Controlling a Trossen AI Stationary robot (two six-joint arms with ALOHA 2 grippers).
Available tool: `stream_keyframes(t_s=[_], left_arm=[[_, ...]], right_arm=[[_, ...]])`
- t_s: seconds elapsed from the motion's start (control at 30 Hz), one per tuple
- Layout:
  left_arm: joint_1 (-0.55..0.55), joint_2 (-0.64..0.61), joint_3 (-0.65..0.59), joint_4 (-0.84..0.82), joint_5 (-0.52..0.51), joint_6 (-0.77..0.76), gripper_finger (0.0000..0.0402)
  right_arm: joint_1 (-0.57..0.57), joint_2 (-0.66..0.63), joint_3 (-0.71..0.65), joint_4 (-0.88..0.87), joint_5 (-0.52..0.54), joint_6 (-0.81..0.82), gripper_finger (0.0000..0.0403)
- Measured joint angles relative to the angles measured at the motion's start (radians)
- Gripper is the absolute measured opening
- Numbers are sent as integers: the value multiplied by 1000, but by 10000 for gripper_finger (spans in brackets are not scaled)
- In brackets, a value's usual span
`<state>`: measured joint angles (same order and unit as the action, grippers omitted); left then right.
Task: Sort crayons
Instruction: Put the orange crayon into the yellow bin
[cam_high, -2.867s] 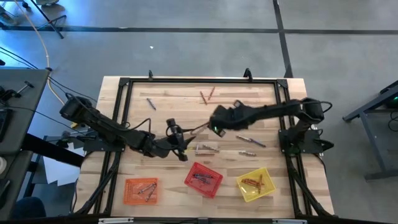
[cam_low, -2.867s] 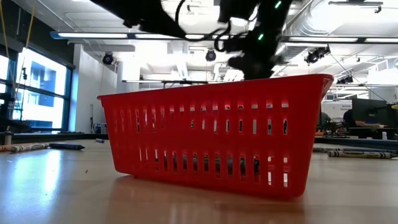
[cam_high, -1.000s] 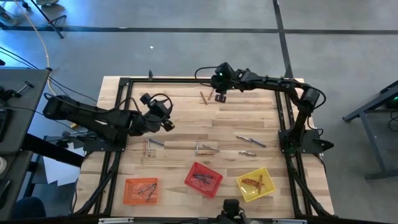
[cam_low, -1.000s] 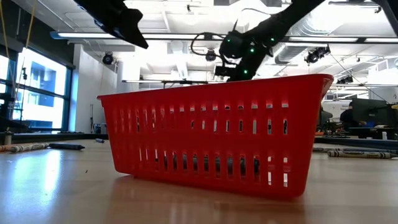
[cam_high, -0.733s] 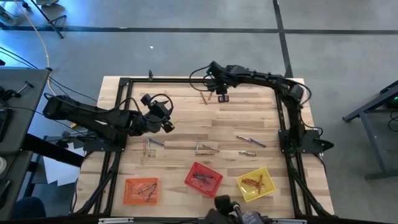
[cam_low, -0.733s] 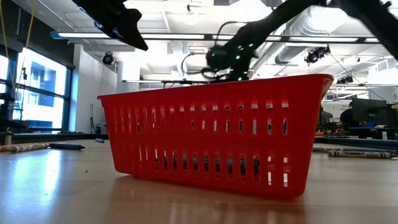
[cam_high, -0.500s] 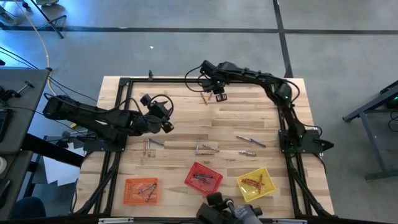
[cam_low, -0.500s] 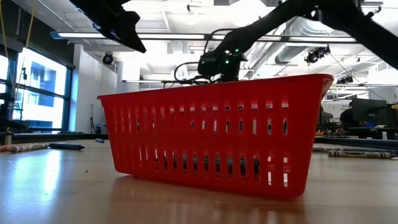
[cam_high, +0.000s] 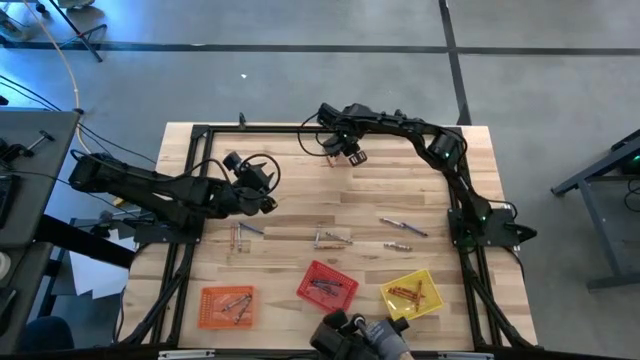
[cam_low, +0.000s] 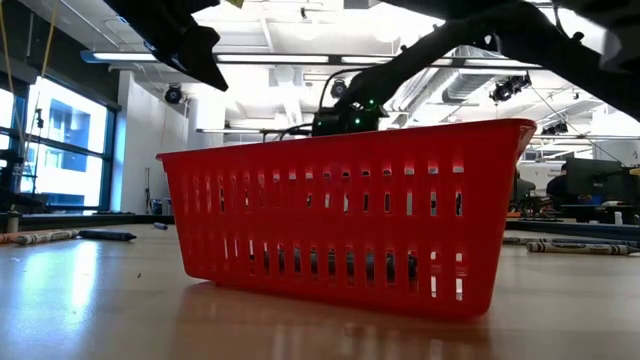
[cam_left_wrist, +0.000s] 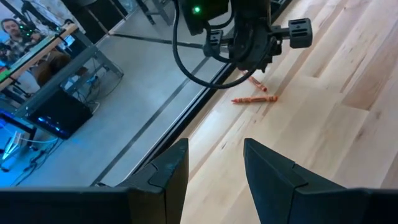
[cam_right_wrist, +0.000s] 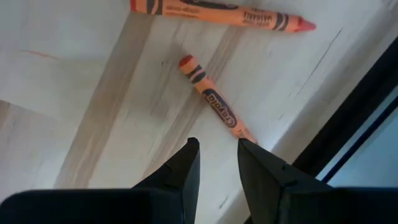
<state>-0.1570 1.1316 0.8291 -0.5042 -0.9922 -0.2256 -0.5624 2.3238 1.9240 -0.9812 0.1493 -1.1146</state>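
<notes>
Tabletop (cam_high: 300, 200), pale wood; red basket (cam_high: 327, 288), yellow basket (cam_high: 411, 297), orange basket (cam_high: 227, 306) along near edge, well apart from both jaws; right gripper (cam_right_wrist: 214, 163), jaws released, narrow gap, poised just above two reddish-orange crayons (cam_right_wrist: 214, 101) at far edge; left gripper (cam_left_wrist: 214, 163), jaws released, empty, waiting mid-left; crayons likely light, stiff, brittle, paper-wrapped; best pinched mid-length across the wrapper.

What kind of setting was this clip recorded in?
Most likely a robotics lab or workshop: a wooden table framed by dark rails on a concrete floor, exposed ceiling ducts and strip lights overhead, and a person at a cluttered workbench nearby.
</notes>
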Motion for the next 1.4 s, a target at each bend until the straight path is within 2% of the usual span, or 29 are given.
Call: stream_keyframes(t_s=[0.23,0.57,1.13,1.27,1.4], left_arm=[[0,0,0,0,-12,0,140],[0,0,0,0,-14,-7,140],[1,0,0,0,-14,-8,140],[0,0,0,0,-14,-9,140],[0,0,0,0,-14,-9,140]], right_arm=[[2,0,0,15,5,-60,101],[2,0,0,17,5,-227,101],[13,55,3,64,41,-253,101],[21,56,3,36,47,-252,83],[32,57,2,11,53,-209,35]])
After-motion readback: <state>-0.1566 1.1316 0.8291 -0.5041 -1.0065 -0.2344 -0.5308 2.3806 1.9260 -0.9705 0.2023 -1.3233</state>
